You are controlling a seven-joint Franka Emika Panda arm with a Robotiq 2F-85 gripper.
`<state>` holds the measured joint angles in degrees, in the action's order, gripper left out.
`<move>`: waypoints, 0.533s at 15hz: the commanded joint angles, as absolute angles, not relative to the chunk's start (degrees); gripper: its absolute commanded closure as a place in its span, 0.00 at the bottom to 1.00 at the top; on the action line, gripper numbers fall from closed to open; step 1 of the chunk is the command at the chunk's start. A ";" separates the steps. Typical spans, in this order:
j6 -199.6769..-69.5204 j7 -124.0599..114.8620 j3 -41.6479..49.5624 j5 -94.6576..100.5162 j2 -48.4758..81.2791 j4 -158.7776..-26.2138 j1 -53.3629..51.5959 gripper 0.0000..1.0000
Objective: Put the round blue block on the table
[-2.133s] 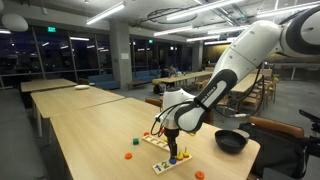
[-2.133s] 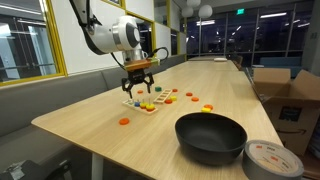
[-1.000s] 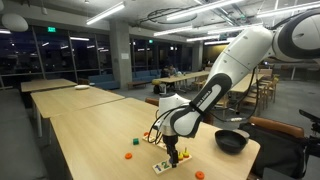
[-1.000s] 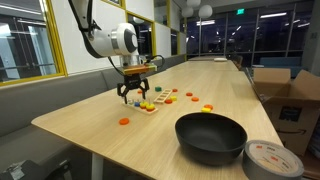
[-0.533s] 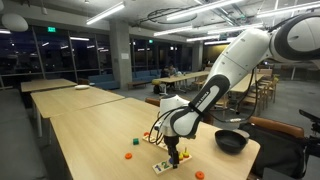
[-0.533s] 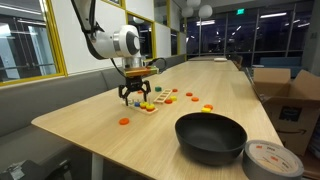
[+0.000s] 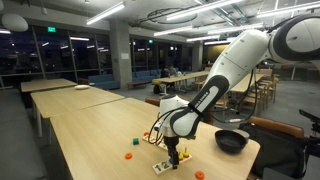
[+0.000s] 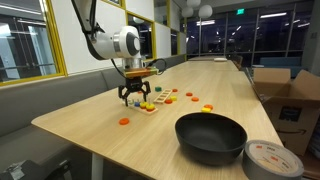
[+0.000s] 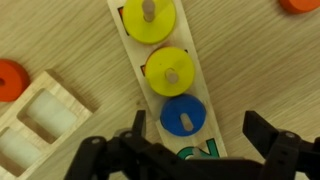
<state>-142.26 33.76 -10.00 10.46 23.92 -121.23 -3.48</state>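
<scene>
In the wrist view the round blue block [image 9: 184, 115] sits on a peg of a narrow wooden toy board [image 9: 172, 95], below two yellow round pieces [image 9: 170, 68]. My gripper [image 9: 196, 135] is open, its two dark fingers on either side of the blue block, not touching it. In both exterior views the gripper [image 7: 172, 153] [image 8: 133, 96] hangs low over the board [image 8: 146, 105] on the pale light-wood table [image 8: 120, 135]. The blue block is small but can be made out there.
Orange discs [image 9: 10, 80] [image 8: 124, 122] [image 7: 199, 174] and small coloured pieces [image 8: 207, 108] lie around the board. A second wooden board with rectangular holes [image 9: 35, 120] lies beside it. A black bowl [image 8: 210, 138] and a tape roll [image 8: 272, 160] stand near the table end.
My gripper has moved along the board toward its near end and lowered over the blue block. In the last half second it has hardly moved.
</scene>
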 commanded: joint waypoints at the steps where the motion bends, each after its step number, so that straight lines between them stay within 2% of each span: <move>1: -141.65 35.01 -10.90 9.33 24.12 -120.18 -2.62 0.00; 6: -141.83 34.93 -10.93 9.23 24.15 -120.20 -2.61 0.01; 7: -141.84 34.93 -10.95 9.17 24.14 -120.21 -2.58 0.26; 8: -141.87 34.91 -10.94 9.17 24.14 -120.22 -2.58 0.26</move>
<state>-142.27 33.76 -10.04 10.43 23.92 -121.21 -3.48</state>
